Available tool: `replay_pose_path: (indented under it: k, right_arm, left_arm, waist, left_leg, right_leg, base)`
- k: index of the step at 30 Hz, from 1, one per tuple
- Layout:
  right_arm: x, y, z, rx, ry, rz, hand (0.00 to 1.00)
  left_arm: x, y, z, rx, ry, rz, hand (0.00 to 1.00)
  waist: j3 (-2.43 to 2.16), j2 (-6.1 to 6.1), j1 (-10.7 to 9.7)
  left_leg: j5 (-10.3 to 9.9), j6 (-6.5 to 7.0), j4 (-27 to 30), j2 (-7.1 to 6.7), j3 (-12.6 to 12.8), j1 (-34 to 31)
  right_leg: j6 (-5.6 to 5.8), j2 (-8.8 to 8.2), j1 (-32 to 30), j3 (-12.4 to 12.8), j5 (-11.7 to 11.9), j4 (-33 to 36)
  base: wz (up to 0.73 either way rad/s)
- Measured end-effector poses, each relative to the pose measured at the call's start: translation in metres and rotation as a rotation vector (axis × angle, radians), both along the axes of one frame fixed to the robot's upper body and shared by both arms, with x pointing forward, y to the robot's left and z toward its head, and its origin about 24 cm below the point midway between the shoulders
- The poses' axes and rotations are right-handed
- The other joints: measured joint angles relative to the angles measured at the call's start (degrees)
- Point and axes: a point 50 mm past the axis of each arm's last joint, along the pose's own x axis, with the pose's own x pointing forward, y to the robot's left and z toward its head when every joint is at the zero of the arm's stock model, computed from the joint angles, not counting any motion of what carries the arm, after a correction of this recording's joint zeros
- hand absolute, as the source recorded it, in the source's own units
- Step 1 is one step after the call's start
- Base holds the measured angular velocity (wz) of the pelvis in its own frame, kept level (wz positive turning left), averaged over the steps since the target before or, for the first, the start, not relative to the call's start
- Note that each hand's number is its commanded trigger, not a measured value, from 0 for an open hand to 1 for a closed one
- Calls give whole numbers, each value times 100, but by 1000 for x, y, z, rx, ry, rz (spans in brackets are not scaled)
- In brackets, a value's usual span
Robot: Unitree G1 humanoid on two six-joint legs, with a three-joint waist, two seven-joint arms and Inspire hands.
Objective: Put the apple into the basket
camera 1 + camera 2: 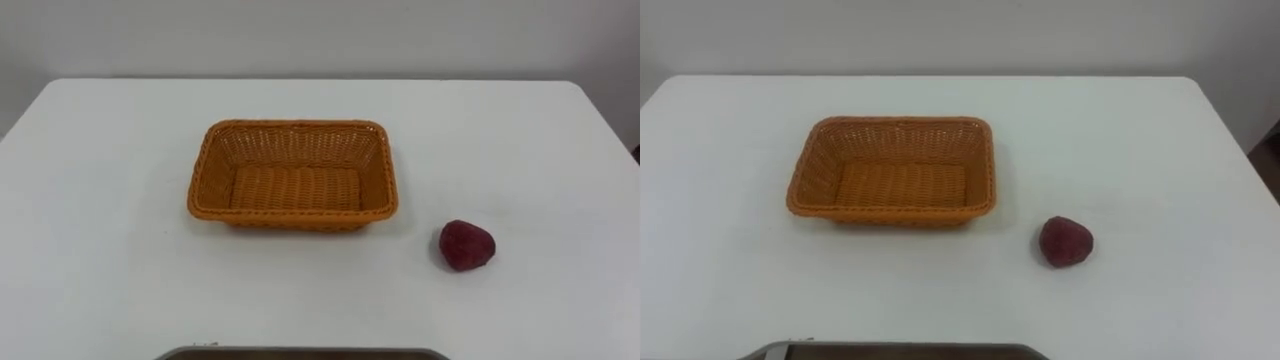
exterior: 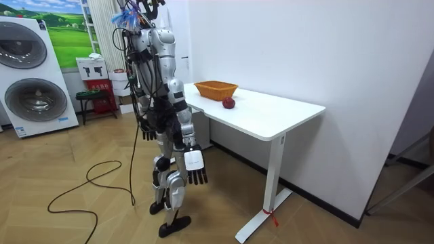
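Apple point(image 1: 467, 246) lies on the white table point(image 1: 100, 250) near the orange basket point(image 1: 292, 212), to its right and not touching it, while the robot stands by the table, right hand point(image 2: 195, 173) hanging empty with relaxed fingers, left hand point(image 2: 147, 133) too unclear to tell.

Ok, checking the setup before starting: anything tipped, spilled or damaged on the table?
Nothing stands out. The orange woven rectangular basket sits upright and empty; the dark red apple rests apart from it on the white table.
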Motion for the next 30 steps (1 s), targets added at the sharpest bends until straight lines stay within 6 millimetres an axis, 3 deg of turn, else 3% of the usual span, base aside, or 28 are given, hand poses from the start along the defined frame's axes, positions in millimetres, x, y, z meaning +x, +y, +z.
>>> replay_pose_path:
  k: [7, 11, 17, 21, 26, 30]
  right_arm:
    - [16, -22, 9, -92, -207, -668, 0]
    - [36, -42, 23, -187, -303, -825, 0]
    - [81, -75, 67, -402, -487, -831, 0]
    - [109, -89, 112, -642, -577, -733, 0]
    - [129, -89, 157, -958, -655, -554, 0]
    - [148, -78, 194, -1215, -796, -372, 0]
  left_arm:
    - [-11, 13, 4, 68, -40, 96, 0]
    - [-12, 17, 6, 93, -68, 118, 0]
    - [-1, 21, 9, 134, -154, 108, 0]
    - [0, 22, 9, 155, -171, 111, 0]
    - [-2, 20, 9, 164, -166, 78, 0]
    - [2, 21, 10, 165, -184, 39, 0]
  waist:
    - [-9, -22, -325]
    - [-21, -6, -368]
    - [-36, 4, -380]
    - [-50, 29, -354]
    - [-57, 26, -331]
    - [-69, 20, -92]
  left_leg:
    - [0, 0, 3, -8, 25, -3]
    - [1, 0, 12, -5, 99, -28]
    - [1, 1, 64, -9, 103, -125]
    - [2, 2, 98, 0, 105, -273]
    - [4, 5, 98, 2, 98, -350]
    - [5, 6, 98, 12, 96, -354]
  right_leg:
    - [0, 1, -11, 26, 0, 5]
    - [1, 0, -59, 79, 1, 19]
    - [13, -6, -146, 78, 11, 40]
    - [11, -1, -306, 76, 12, 119]
    - [11, 0, -392, 65, 21, 137]
    - [7, 12, -408, 64, 58, 103]
  base:
    - [-1]
    - [-11]
    - [2]
    - [0]
    - [0]
    - [0]
